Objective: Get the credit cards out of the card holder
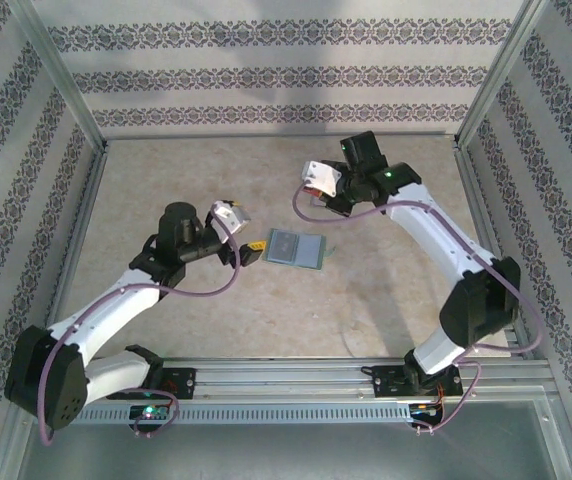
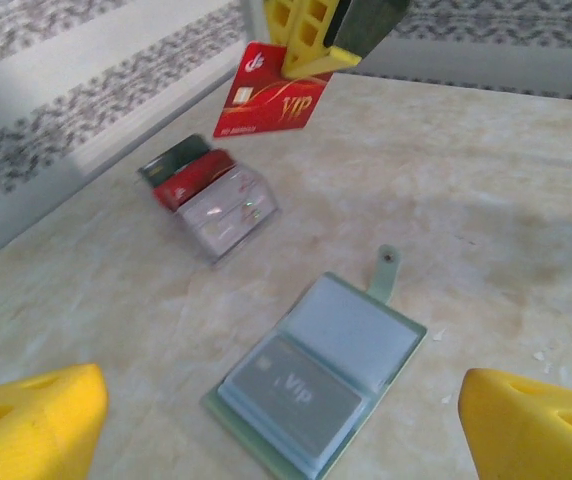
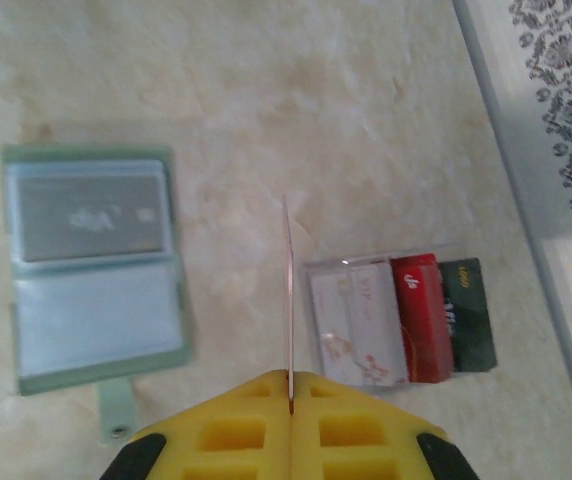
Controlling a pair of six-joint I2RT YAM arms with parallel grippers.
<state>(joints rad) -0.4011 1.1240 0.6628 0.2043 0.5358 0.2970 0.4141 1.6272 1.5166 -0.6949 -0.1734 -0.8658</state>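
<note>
From above, my left gripper (image 2: 282, 405) gapes wide and empty at centre-left, just left of the card holder (image 1: 296, 248). It lies open mid-frame, long axis crosswise, a grey card (image 2: 291, 390) inside. At upper right, my right gripper (image 3: 289, 385) pinches a red card (image 2: 271, 100); the left sits nearer.

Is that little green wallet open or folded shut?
Open, spread flat: both inside panels of the card holder face up, a grey card in one, its tab sticking out.
</note>
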